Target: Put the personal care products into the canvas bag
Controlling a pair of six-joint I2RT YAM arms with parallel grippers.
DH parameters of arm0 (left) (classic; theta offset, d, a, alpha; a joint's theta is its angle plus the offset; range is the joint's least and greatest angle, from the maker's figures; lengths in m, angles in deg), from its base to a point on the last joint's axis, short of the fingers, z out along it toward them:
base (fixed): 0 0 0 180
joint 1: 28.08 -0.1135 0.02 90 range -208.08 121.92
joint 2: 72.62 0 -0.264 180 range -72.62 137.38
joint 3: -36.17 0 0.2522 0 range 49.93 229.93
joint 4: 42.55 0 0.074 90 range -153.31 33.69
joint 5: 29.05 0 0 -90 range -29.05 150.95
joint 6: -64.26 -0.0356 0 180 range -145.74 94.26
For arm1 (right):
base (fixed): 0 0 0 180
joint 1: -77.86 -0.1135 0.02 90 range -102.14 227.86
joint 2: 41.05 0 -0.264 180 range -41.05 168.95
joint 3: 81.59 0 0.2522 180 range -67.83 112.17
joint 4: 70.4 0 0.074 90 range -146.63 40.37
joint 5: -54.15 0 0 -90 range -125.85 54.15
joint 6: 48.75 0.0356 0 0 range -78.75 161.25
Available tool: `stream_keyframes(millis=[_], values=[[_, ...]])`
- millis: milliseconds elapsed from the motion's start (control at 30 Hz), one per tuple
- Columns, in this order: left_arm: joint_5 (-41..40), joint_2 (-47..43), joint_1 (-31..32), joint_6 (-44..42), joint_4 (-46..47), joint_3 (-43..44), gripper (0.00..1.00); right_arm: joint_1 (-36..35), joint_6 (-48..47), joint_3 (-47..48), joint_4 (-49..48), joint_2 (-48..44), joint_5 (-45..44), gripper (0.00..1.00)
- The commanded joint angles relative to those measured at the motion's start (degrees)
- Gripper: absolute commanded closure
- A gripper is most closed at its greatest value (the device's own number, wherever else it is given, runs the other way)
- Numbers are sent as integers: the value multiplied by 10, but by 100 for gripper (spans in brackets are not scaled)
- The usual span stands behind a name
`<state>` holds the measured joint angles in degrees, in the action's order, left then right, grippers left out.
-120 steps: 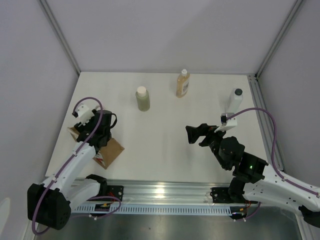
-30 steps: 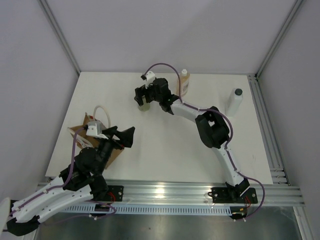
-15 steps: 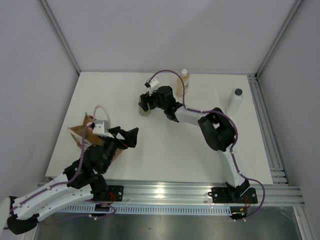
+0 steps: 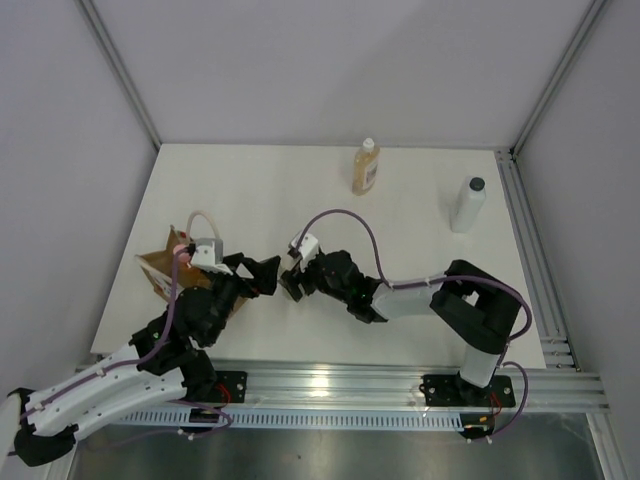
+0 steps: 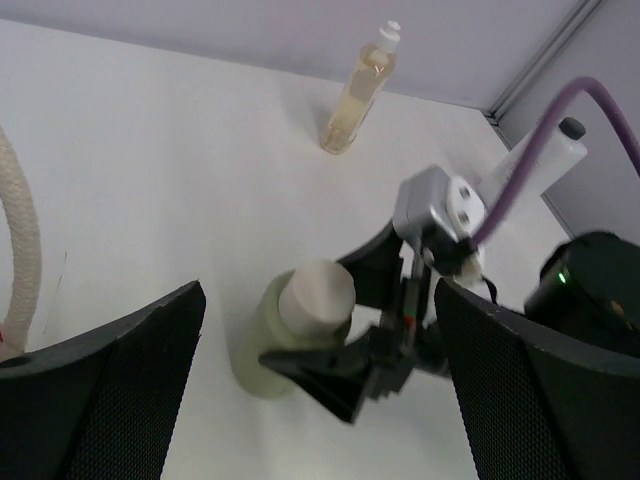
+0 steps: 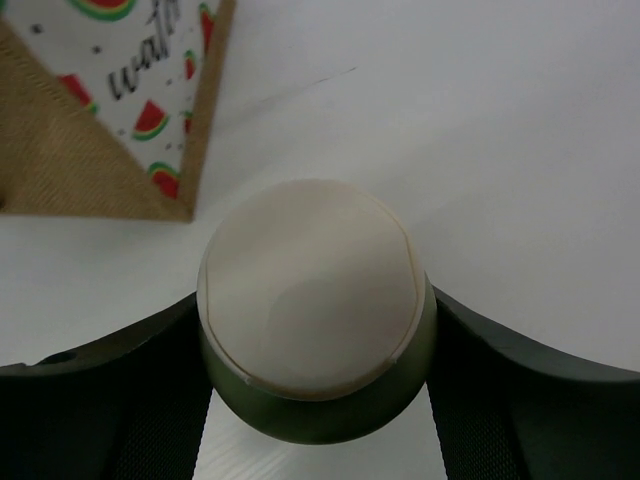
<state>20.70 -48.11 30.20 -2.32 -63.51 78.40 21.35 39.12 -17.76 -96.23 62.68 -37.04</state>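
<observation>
Right gripper [image 4: 292, 283] reaches in low over the white tabletop [image 4: 300, 200], near its middle. Its two dark fingers [image 6: 100, 385] are closed against opposite sides of the olive-green plastic bottle with the white round cap [image 6: 310, 280]. In the right wrist view the cap fills the middle of the frame, and the green body shows below it between the fingers. Cannot tell whether the bottle's base touches the table. Left gripper [image 4: 265, 275] faces the bottle from just beside it, jaws spread wide and holding nothing. The left wrist view shows the bottle and the right gripper framed between the left fingers [image 5: 110, 385]. The tan-brown canvas bag with cream loop handles [image 4: 155, 265] sits at the left edge of the table, partly under the left arm. The right wrist view shows a watermelon-print panel on it, near the bottle. The amber bottle with cream cap [image 4: 365, 168] stands upright at the far middle. The white bottle with dark cap [image 4: 466, 203] stands at the far right. Both are well apart from the grippers.
</observation>
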Motion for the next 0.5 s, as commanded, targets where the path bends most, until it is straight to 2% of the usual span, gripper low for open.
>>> stream_keyframes(millis=[0, 233, 333, 467], values=[[9, 26, 5, -12, 2, 36, 1, -39, -2, -41, -17, -40, -67, 23], [10, 35, 5, 11, -33, 55, 1, -82, -2, -58, 34, -91, -135, 1], [13, 26, 5, 10, -36, 61, 1, -88, 14, -66, 63, -155, -139, 1], [12, 54, 5, 15, -73, 84, 1, -79, 44, -45, 156, -246, -118, 0]])
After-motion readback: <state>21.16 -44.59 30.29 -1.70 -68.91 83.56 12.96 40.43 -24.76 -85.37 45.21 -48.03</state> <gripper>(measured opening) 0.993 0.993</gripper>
